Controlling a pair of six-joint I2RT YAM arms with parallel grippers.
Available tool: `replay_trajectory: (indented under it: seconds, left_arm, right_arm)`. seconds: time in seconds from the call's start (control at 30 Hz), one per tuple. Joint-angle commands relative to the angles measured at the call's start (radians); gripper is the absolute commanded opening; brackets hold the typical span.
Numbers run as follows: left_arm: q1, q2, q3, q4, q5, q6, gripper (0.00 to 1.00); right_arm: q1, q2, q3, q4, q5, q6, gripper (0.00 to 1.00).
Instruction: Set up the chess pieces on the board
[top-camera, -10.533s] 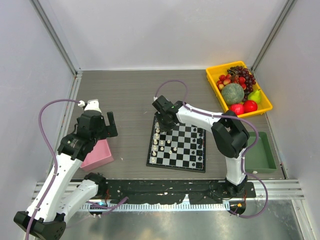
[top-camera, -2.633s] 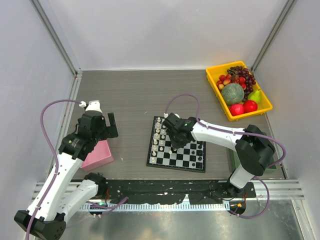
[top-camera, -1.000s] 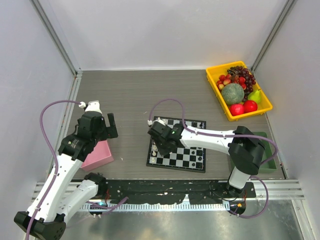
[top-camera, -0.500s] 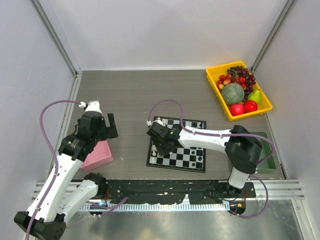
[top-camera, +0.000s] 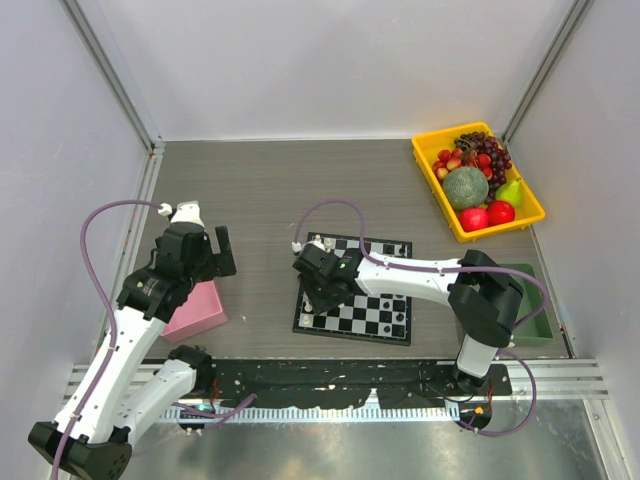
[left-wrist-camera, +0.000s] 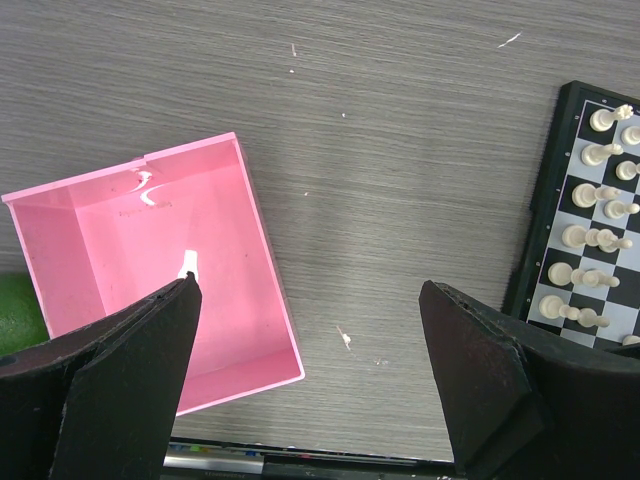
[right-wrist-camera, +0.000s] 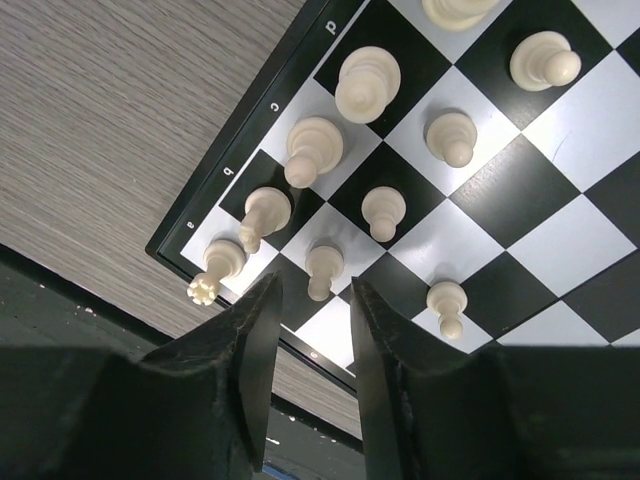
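The right fingers (right-wrist-camera: 240, 400) are seen slightly parted over the lower left corner of the board (top-camera: 385, 318). A white pawn (right-wrist-camera: 320, 270) stands free in the gap, apparently being placed to fill the pawn row. Ten white chess pieces (right-wrist-camera: 367, 85) are counted in the right wrist view, one cut off at the top edge. The left fingers (left-wrist-camera: 110, 400) are held wide apart and empty above one pink box (left-wrist-camera: 100, 230) on the bench (left-wrist-camera: 400, 120), probably parked for the next fetch.

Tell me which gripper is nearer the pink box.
Left. The left gripper hangs just above and beside the pink box; the right gripper is at the board's near-left corner, a stretch of table away.
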Motion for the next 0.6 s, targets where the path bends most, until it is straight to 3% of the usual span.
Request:
replay_trajectory:
  seconds: [0.0, 0.27, 0.57]
  left_arm:
    - [0.004, -0.006, 0.0, 0.034, -0.01, 0.001, 0.99]
    - [0.004, -0.004, 0.001, 0.034, -0.007, -0.001, 0.99]
    - [0.004, -0.006, 0.0, 0.032, -0.005, -0.001, 0.99]
  right_arm:
    - [0.002, -0.07, 0.049, -0.013, 0.042, -0.009, 0.42]
    - [-0.047, -0.188, 0.02, -0.083, 0.154, -0.002, 0.45]
    - [-0.103, -0.182, -0.034, -0.082, 0.099, -0.017, 0.45]
